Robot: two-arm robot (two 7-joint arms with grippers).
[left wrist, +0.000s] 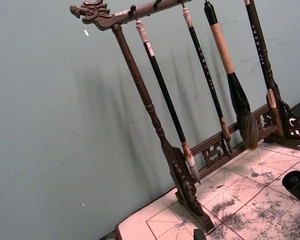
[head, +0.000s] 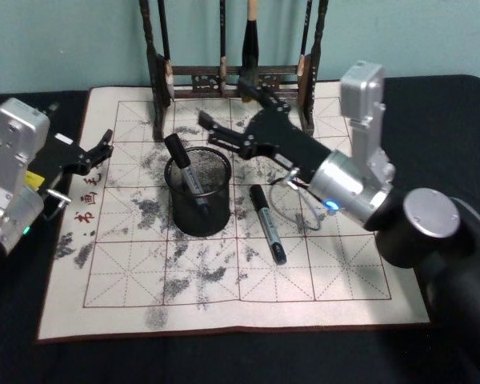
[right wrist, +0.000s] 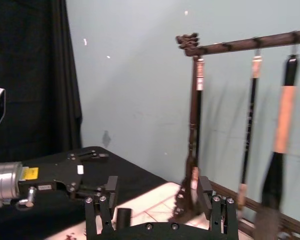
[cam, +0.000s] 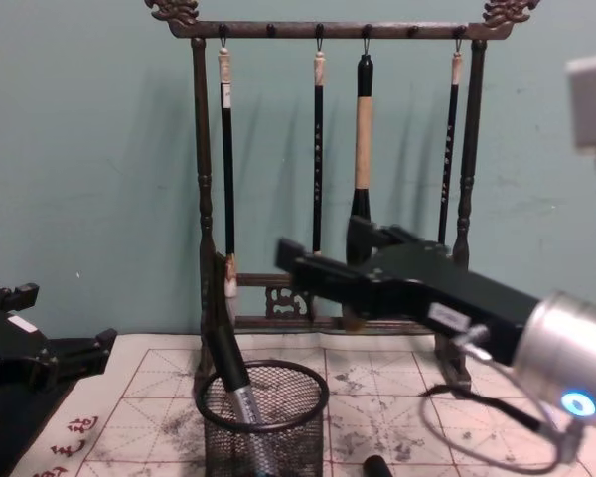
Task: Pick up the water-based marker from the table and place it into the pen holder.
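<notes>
water-based marker [head: 181, 162] inside pen holder [head: 214, 218]; long axis steeply tilted, top end leaning far-left over rim; right end effector [head: 230, 108] gaping, empty, just beyond holder; left end effector [head: 98, 151] spread, empty, parked left

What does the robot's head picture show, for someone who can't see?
A marker stands tilted in the black mesh pen holder, with the open right gripper hovering above it. A second marker lies on the stained mat beside it; the open left gripper sits at the mat's left edge.
</notes>
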